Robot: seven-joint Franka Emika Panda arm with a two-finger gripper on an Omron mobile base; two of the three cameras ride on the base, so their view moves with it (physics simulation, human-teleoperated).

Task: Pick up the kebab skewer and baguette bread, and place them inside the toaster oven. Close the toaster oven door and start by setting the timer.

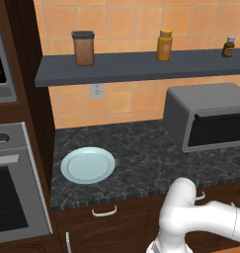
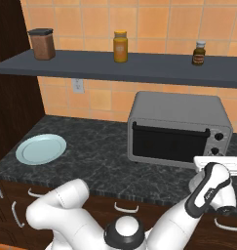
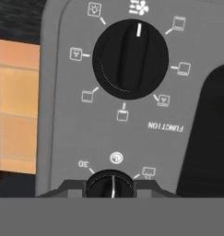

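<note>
Grey metal toaster oven (image 2: 178,128) at the counter's right, door (image 2: 169,143) shut, plate (image 1: 87,164) bare — loading judged done; gripper (image 3: 109,184) partly closed, fingers flanking and apparently pinching the timer knob (image 3: 109,185) — setting the timer remains.

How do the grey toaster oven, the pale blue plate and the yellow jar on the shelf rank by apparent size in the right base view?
1. Grey boxy toaster oven, clearly largest.
2. Pale blue round plate.
3. Yellow jar on the shelf, smallest; it stands farther back, which shrinks it somewhat, but the order looks safe.
</note>
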